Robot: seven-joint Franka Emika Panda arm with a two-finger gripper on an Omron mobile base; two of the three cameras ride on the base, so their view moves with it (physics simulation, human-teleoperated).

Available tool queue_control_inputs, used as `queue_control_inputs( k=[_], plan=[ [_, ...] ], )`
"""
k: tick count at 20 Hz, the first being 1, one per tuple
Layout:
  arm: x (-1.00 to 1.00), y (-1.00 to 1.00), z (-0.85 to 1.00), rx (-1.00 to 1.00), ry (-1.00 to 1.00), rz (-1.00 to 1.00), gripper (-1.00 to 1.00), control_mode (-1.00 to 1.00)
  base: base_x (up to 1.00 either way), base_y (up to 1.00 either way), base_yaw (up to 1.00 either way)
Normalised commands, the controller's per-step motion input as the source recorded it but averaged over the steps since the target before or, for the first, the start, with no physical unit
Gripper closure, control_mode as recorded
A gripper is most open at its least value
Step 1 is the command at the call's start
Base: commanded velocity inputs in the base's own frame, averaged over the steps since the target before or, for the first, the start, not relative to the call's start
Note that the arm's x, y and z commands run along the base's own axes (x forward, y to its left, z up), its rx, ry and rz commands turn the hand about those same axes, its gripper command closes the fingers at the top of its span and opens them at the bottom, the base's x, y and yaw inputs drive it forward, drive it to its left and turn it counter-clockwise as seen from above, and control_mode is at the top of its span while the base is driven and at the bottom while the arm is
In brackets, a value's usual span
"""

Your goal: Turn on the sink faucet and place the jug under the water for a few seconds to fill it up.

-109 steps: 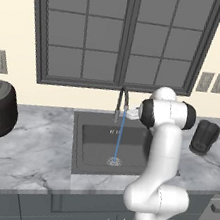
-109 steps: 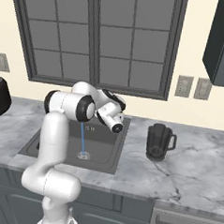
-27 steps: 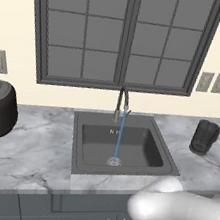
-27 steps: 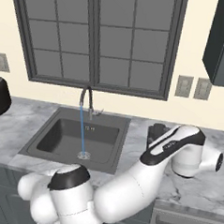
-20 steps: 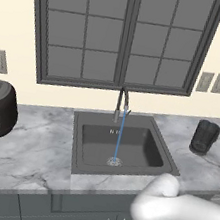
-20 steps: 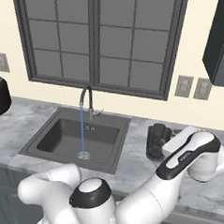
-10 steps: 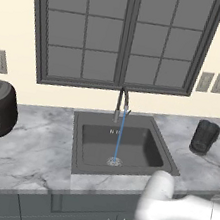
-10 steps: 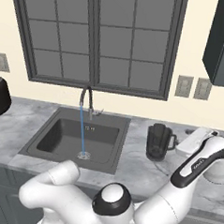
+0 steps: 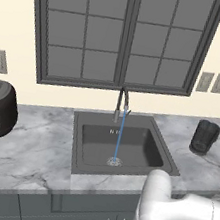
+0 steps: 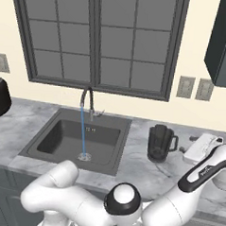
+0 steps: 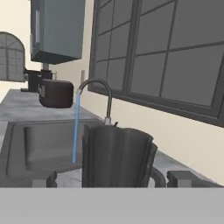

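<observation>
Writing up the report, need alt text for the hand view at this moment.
A dark jug stands close in front of the open hand, one fingertip on either side of it and not visibly touching. Behind it the faucet runs a thin blue stream of water into the sink, with a dark toaster on the counter beyond and a window along the wall.

Smoky dark jug (image 11: 116,155); thin blue water (image 9: 120,135); dark grey sink (image 9: 84,156); white-grey veined marble counter (image 9: 29,149)
</observation>
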Motion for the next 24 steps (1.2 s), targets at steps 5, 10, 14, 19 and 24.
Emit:
queue_control_inputs(
  k=[5, 10, 14, 19, 24],
  plan=[
    [0.00, -0.02, -0.34, -0.02, 0.00, 0.03, -1.00, -1.00, 0.00, 0.00, 0.00],
    [0.06, 0.00, -0.17, -0.06, 0.00, 0.00, -1.00, -1.00, 0.00, 0.00, 0.00],
    [0.25, 0.00, -0.08, -0.03, 0.00, 0.00, -1.00, -1.00, 0.00, 0.00, 0.00],
    [0.37, 0.00, -0.01, -0.02, 0.00, 0.00, -1.00, -1.00, 0.00, 0.00, 0.00],
    [0.45, 0.00, 0.00, -0.01, 0.00, 0.00, -1.00, -1.00, 0.00, 0.00, 0.00]
  ],
)
